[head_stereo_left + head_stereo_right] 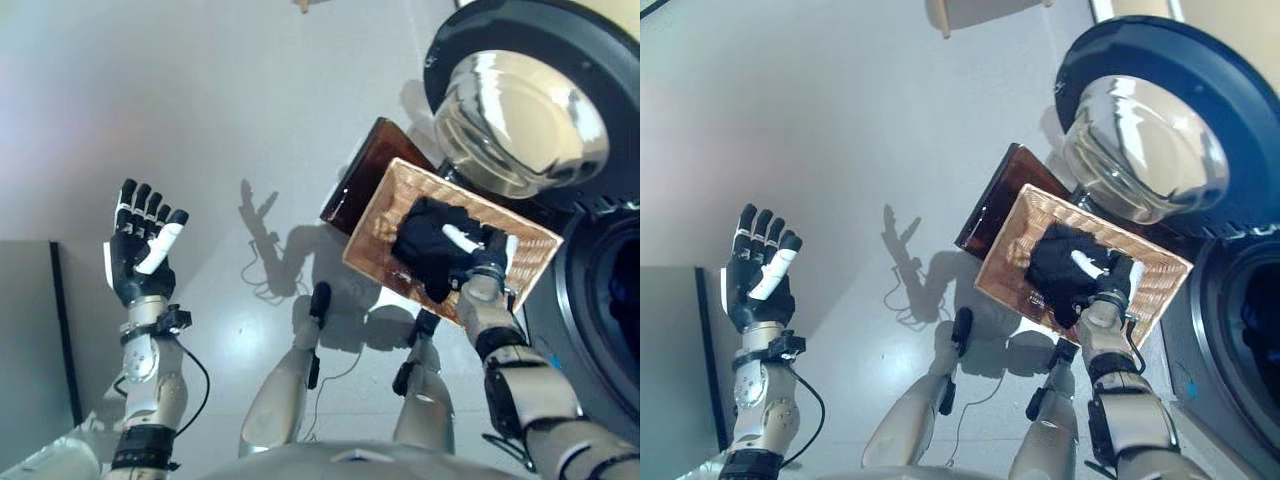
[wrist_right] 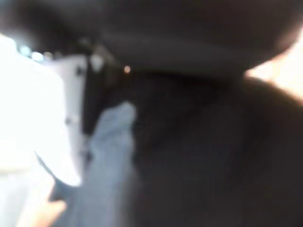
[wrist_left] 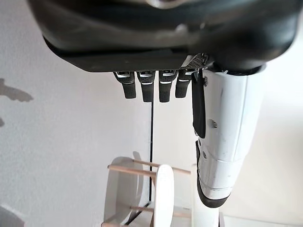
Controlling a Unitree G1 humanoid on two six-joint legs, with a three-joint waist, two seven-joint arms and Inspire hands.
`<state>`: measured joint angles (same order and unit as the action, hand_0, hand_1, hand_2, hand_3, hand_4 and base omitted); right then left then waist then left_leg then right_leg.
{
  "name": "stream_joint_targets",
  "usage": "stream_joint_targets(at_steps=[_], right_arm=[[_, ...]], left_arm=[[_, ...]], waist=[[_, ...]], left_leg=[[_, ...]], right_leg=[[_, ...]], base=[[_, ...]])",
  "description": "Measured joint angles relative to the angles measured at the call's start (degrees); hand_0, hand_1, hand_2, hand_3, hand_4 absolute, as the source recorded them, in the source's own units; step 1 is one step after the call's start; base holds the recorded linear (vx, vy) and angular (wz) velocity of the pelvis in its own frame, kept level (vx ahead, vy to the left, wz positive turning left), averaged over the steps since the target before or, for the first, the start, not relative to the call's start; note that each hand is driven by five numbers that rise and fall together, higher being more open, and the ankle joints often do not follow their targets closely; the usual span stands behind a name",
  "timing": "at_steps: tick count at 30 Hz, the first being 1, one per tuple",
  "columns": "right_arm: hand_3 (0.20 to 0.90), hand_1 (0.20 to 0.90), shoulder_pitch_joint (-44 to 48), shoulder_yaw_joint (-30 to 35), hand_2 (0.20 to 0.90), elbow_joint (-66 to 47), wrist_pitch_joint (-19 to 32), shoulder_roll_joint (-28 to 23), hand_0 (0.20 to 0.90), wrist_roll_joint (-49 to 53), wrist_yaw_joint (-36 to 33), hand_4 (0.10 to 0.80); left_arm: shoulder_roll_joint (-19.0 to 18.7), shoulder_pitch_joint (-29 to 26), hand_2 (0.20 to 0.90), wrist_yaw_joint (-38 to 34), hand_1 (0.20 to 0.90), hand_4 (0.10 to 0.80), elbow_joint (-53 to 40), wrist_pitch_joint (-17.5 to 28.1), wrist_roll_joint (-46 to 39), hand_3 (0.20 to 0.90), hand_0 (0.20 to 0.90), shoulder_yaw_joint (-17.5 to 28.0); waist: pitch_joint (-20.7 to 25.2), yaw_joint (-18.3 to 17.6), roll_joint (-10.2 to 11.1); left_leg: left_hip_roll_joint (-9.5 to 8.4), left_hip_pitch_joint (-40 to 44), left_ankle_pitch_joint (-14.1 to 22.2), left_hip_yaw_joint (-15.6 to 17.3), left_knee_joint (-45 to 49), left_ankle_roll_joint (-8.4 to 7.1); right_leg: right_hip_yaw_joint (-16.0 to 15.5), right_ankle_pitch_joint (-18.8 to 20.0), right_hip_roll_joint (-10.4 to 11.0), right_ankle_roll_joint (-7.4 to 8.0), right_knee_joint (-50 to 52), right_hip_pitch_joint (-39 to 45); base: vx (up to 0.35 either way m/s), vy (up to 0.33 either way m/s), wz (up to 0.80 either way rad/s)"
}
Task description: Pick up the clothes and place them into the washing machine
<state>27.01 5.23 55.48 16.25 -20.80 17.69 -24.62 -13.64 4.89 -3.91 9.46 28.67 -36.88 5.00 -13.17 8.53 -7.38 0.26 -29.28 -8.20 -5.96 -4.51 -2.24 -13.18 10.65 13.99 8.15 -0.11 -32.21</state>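
Observation:
A black cloth lies in the shallow wicker basket, which rests tilted on the dark brown box beside the washing machine. The machine's round door stands open above the basket. My right hand is down in the basket on the black cloth, its white-covered thumb lying across the cloth. The right wrist view is pressed close against the dark cloth. My left hand is raised at the far left, open and empty, palm inward, fingers straight.
A grey cabinet stands at the lower left. Pale floor spreads between my left hand and the basket. A white chair with wooden legs shows past my left hand.

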Motion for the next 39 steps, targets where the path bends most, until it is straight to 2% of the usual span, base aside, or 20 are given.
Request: stream_joint_targets(at_steps=[6,13,17,20,25,30,33,34,39], right_arm=[[0.2,0.2,-0.7,8.2,0.2,-1.1,4.8,-0.3,0.2,5.9,-1.9,0.3],[0.2,0.2,-0.6,18.5,0.2,-4.2,14.7,5.5,0.2,29.3,2.4,0.3],[0.2,0.2,-0.6,22.5,0.2,-3.9,17.7,6.8,0.2,41.7,4.9,0.3],[0.2,0.2,0.2,24.7,0.2,-2.4,18.9,6.6,0.2,46.8,6.1,0.3],[0.2,0.2,2.3,28.1,0.2,2.2,19.1,3.9,0.2,50.4,5.9,0.3],[0.2,0.2,5.0,28.8,0.2,2.7,19.1,0.3,0.2,50.4,5.5,0.3],[0.2,0.2,6.7,29.0,0.2,3.1,19.1,-2.8,0.2,50.4,4.5,0.3],[0.2,0.2,8.3,29.4,0.2,4.7,19.1,-5.6,0.2,50.5,4.0,0.3],[0.2,0.2,12.3,30.2,0.2,7.2,19.4,-11.6,0.2,50.4,1.5,0.3]], left_arm=[[0.0,0.0,0.9,0.0,0.9,0.8,0.5,0.2,0.3,0.9,0.9,0.4],[0.4,0.0,0.9,0.3,0.9,0.8,1.9,0.4,-0.1,0.9,0.9,0.4],[1.2,0.5,0.9,1.1,0.9,0.8,2.3,0.4,-2.4,0.9,0.9,0.1],[1.3,0.9,0.9,1.5,0.9,0.8,2.4,0.3,-3.6,0.9,0.9,-0.3],[1.4,1.1,0.9,2.7,0.9,0.8,2.4,0.3,-4.1,0.9,0.9,-2.6],[1.4,2.0,0.9,2.7,0.9,0.8,2.4,0.3,-4.6,0.9,0.9,-3.5],[1.4,2.3,0.9,3.0,0.9,0.8,2.4,0.3,-4.6,0.9,0.9,-3.9],[1.4,2.5,0.9,3.4,0.9,0.8,2.4,0.3,-4.6,0.9,0.9,-3.9],[1.3,2.7,0.9,3.7,0.9,0.8,2.4,0.3,-4.6,0.9,0.9,-3.9]], waist=[[-0.1,-1.2,0.0],[-0.1,-1.4,-1.2],[-0.2,-1.3,-2.9],[-0.1,-1.4,-3.1],[0.2,-1.5,-3.6],[0.6,-1.5,-4.5],[1.1,-1.4,-5.7],[1.6,-1.1,-6.4],[1.9,-0.7,-7.7]], left_leg=[[0.06,1.7,0.4,1.4,0.0,0.39],[0.02,1.8,0.6,3.0,0.0,0.61],[0.0,1.8,0.9,3.7,0.0,0.71],[-0.1,1.8,1.1,4.7,0.0,0.74],[-0.11,1.7,1.2,5.5,0.0,0.81],[-0.14,1.6,1.5,6.0,0.0,0.79],[-0.12,1.5,1.5,6.0,0.0,0.8],[-0.17,1.4,1.5,6.0,0.0,0.82],[-0.18,0.7,1.5,6.1,0.0,0.82]], right_leg=[[1.3,0.2,-0.2,0.02,-0.6,1.0],[3.0,1.6,-0.4,-0.02,-2.3,0.8],[3.5,1.6,-0.4,0.0,-2.3,0.5],[4.9,2.0,-0.4,0.04,-2.3,-0.4],[6.1,2.1,-0.5,0.03,-2.1,-1.3],[7.7,2.5,-0.7,0.1,-2.0,-2.5],[7.7,2.5,-0.7,0.11,-2.1,-2.7],[7.9,2.5,-0.7,0.08,-2.0,-2.9],[8.3,2.6,-0.7,0.06,-1.5,-4.3]], base=[[0.02,-0.004,-0.1],[0.014,0.009,-0.16],[0.016,0.02,-0.18],[0.006,0.019,-0.09],[0.006,0.018,-0.09],[0.022,0.006,-0.1],[0.016,0.001,-0.01],[0.0,0.0,0.0],[0.011,0.001,-0.03]])
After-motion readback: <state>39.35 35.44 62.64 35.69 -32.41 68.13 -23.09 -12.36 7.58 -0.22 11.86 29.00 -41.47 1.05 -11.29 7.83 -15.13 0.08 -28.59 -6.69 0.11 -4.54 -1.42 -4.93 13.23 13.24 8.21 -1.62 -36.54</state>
